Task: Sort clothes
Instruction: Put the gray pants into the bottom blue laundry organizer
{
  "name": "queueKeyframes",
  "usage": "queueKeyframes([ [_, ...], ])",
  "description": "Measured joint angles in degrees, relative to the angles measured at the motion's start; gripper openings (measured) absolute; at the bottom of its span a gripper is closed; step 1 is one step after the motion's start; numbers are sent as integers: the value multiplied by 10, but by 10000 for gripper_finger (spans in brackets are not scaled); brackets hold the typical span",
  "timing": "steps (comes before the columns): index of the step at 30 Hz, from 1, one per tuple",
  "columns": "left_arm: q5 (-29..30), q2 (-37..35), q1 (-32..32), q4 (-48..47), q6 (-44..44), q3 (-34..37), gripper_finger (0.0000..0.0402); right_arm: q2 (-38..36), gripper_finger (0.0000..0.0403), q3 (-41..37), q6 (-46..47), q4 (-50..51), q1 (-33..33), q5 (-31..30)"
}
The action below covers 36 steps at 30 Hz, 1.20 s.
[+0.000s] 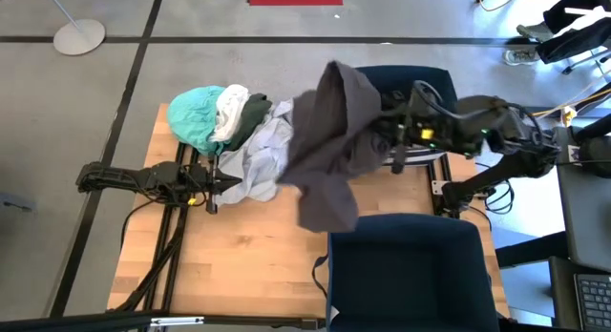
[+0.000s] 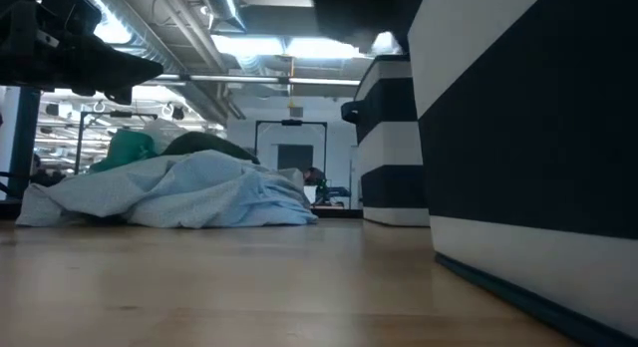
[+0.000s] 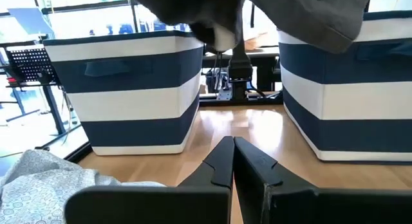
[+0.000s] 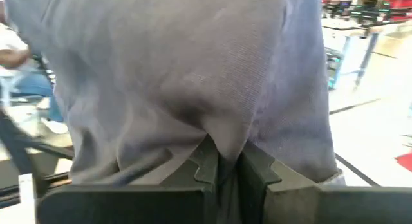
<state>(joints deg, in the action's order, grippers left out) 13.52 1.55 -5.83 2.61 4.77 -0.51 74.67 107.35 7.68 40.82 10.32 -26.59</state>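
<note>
My right gripper (image 1: 387, 132) is high over the table's middle and is shut on a dark grey garment (image 1: 329, 141). The garment also hangs across the top of the left wrist view (image 3: 309, 18). A pile of clothes rests on the table at the far left: teal (image 1: 196, 114), white (image 1: 232, 105), dark green (image 1: 253, 117) and a pale blue-white piece (image 1: 260, 158). It also shows in the low view (image 2: 189, 187). My left gripper (image 1: 225, 182) is shut and empty, low over the table. It is at the near edge of the pale piece (image 3: 38, 182). My right gripper pinches a bunched fold of the dark grey garment (image 4: 219, 130) between its two fingers. It comes about level from the table's right side. The cloth drapes around and below the fingers in several layers, slack and lifted clear of the table.
Two navy-and-white striped fabric bins stand on the table's right half, one at the far edge (image 1: 420, 82) and one at the near edge (image 1: 410, 275). Both show in the left wrist view, with a gap between them (image 3: 238, 114). Bare wood lies at the near left (image 1: 239, 265).
</note>
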Motion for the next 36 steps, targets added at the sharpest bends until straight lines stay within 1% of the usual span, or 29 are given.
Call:
queueKeyframes([
  [5,0,0,0,0,-1,0,0,-14,33,0,10,2,71,-47],
  [13,0,0,0,1,-3,0,0,-25,33,12,6,-3,200,-178],
  [19,0,0,0,3,-3,0,0,-22,33,44,-4,-7,301,-253],
  [23,0,0,0,9,-3,0,0,-19,33,48,-2,-25,357,-238],
  [29,0,0,0,14,-5,0,0,-4,33,48,-21,-64,436,-233],
  [33,0,0,0,15,-7,0,0,6,33,48,-8,-46,489,-247],
  [36,0,0,0,15,-6,0,0,24,33,48,29,2,518,-274],
])
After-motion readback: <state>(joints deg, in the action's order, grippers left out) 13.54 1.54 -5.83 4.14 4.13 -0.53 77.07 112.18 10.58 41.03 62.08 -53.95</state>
